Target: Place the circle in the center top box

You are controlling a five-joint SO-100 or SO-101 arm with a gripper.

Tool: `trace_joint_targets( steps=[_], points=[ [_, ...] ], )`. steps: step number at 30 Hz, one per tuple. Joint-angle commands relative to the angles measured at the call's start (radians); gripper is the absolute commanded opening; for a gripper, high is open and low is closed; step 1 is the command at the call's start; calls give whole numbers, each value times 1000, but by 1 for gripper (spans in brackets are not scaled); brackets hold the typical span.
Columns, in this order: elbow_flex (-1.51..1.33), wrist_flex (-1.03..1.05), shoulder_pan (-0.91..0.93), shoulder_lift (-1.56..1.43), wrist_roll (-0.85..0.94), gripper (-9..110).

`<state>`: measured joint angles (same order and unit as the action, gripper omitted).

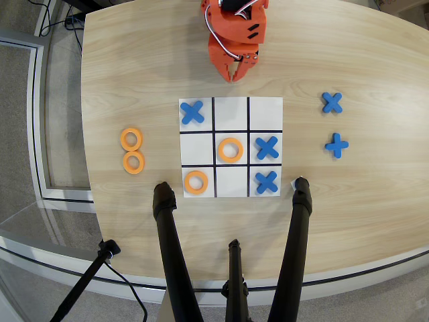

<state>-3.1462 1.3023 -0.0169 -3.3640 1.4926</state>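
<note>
The white 3x3 board (231, 107) lies in the middle of the wooden table. Its middle cell in the row nearest the black tripod legs (232, 182) holds nothing. Two orange rings lie loose on the table left of the board (131, 139) (134, 162). A third ring (230, 149) sits in the board's central cell, and another (196, 182) in the corner cell of the tripod-side row, at the view's left. My orange gripper (236, 76) hangs beyond the far edge of the board, fingers together and holding nothing, far from every ring.
Blue crosses sit in three cells (192, 112) (267, 147) (267, 182). Two more crosses (332, 102) (336, 145) lie on the table right of the board. Black tripod legs (171, 248) (295, 241) reach over the near table edge.
</note>
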Motion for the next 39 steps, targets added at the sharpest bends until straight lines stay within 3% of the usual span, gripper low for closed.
trace_joint_targets(
  steps=[1,20,26,39],
  points=[
    [-55,0,-14,8,-11,0],
    [89,-26,12,129,-17,3],
    [331,-81,114,353,-21,13],
    [1005,-221,394,1121,-15,13]
  ],
)
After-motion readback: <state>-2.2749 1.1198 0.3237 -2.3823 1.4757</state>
